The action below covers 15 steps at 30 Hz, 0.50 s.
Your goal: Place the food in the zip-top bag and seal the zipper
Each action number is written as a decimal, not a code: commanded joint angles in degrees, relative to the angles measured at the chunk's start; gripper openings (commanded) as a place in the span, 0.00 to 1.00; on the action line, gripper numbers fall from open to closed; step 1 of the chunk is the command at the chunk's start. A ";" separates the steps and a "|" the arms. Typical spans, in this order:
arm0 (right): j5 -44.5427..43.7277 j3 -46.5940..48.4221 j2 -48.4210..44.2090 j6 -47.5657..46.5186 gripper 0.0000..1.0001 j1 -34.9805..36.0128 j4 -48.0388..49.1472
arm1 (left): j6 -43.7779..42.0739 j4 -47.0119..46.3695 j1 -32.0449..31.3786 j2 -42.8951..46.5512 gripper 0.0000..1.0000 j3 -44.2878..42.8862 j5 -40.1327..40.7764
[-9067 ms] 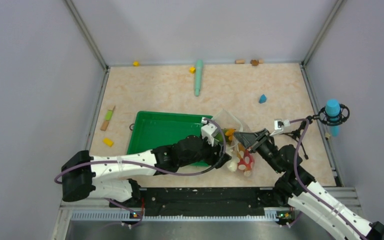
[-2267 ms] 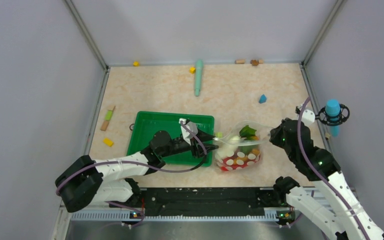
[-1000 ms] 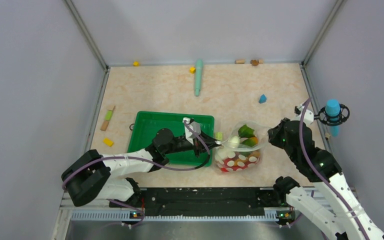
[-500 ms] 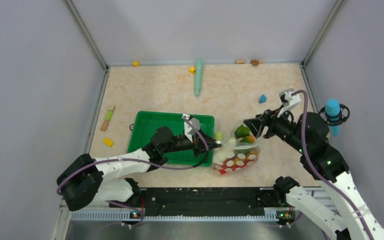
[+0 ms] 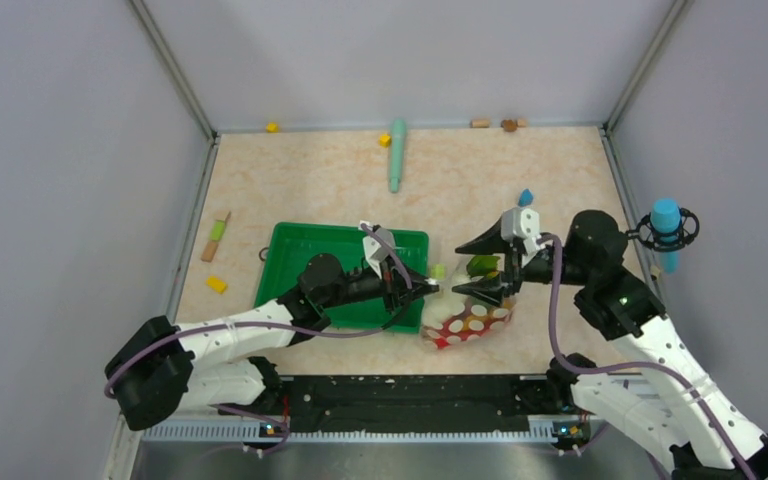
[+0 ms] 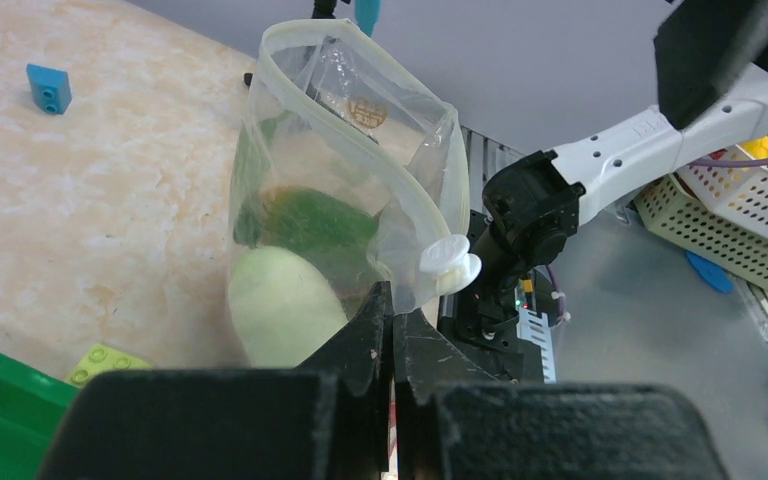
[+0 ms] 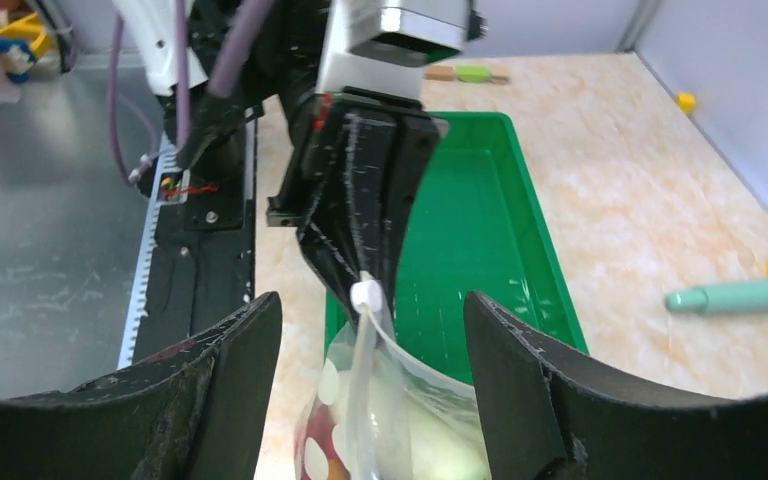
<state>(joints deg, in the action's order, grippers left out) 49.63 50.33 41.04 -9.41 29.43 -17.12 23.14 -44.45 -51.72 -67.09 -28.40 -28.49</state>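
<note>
While left gripper (image 6: 392,312) pinches zip-top bag (image 6: 305,140), right gripper (image 7: 370,305) gapes; bag sticker (image 6: 365,108) unreadable.

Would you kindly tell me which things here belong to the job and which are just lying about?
Job: clear dotted zip-top bag, toy food inside, left gripper pinching its mouth, right gripper.
Lying about: green rectangular tray, long teal stick, blue block, yellow block.

The zip-top bag (image 5: 465,318) stands just right of centre in the top view. It is clear plastic with white dots, bulging and upright on the surface, and its mouth gapes open. The zipper (image 6: 270,42) rims that mouth as a pale strip, unsealed. Inside lie a white radish (image 6: 278,308), a green leaf (image 6: 325,215), and red food at the bottom.
</note>
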 commanded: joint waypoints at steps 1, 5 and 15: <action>3.77 4.09 3.91 -11.90 0.66 3.53 -1.19 | 3.22 -0.01 0.04 3.04 0.00 -1.51 3.29; -2.85 6.39 10.08 -15.64 0.60 8.40 -6.12 | 3.32 0.38 0.04 2.48 0.00 -2.20 2.23; -3.89 6.33 12.21 -20.17 0.52 10.74 -7.56 | 3.14 1.06 0.04 1.18 0.00 -3.04 0.97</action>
<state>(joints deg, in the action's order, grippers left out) 44.53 54.87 55.22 -25.19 39.40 -25.21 25.69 -41.45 -51.72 -65.80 -28.91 -26.74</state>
